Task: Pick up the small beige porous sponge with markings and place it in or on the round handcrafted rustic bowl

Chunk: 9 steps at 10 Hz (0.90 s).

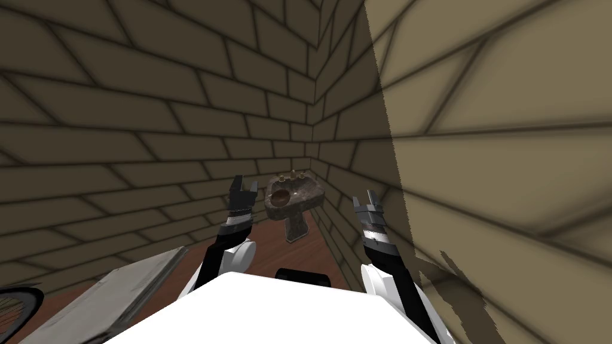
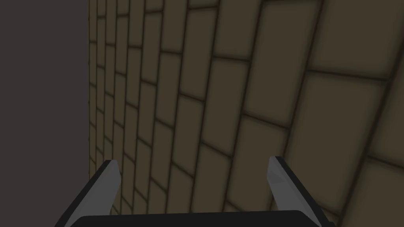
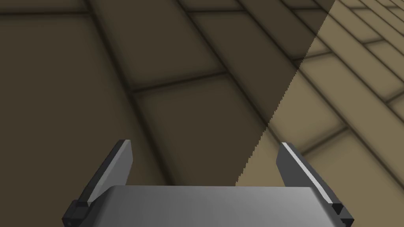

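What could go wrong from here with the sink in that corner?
The sink sits in a tight corner; the right gripper, open, is near the tiled wall and may scrape it on approach.
What lies in the basin is too small to tell, so the left gripper, also open, has no sure target yet.
The grey slab on the left could hamper the drive in.

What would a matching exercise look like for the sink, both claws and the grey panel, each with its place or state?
Things:
1 sink
2 left claw
3 right claw
4 grey panel

States:
A open, beside the lit wall
B mottled brown, in the corner
C flat, low at my left
D open, left of the sink

Pairs: 1-B, 2-D, 3-A, 4-C
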Tool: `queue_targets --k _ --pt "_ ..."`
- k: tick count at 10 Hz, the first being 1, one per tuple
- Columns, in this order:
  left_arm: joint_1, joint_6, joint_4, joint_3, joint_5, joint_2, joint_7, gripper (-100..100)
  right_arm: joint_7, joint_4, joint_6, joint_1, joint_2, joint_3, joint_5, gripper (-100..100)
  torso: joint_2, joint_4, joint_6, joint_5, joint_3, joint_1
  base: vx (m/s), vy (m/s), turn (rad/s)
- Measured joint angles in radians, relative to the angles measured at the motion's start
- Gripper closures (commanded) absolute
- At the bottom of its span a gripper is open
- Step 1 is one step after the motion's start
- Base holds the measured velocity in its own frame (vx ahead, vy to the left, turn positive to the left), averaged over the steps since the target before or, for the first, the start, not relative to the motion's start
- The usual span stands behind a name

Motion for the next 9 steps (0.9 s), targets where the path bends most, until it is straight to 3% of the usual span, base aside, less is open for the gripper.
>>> queue_targets --k 4,9 --pt "-0.024 0.083 0.017 0.000 0.022 0.101 0.043 -100 0.000 0.000 0.000 0.000 0.000 0.000 0.000 0 -0.002 0.000 0.000 0.002 -0.001 0.009 0.024 0.114 -0.079" --pt "-0.047 0.197 0.033 0.001 0.051 0.162 0.102 -100 0.000 0.000 0.000 0.000 0.000 0.000 0.000 0 -0.002 0.000 0.000 0.002 -0.001 0.007 0.017 0.112 -0.075"
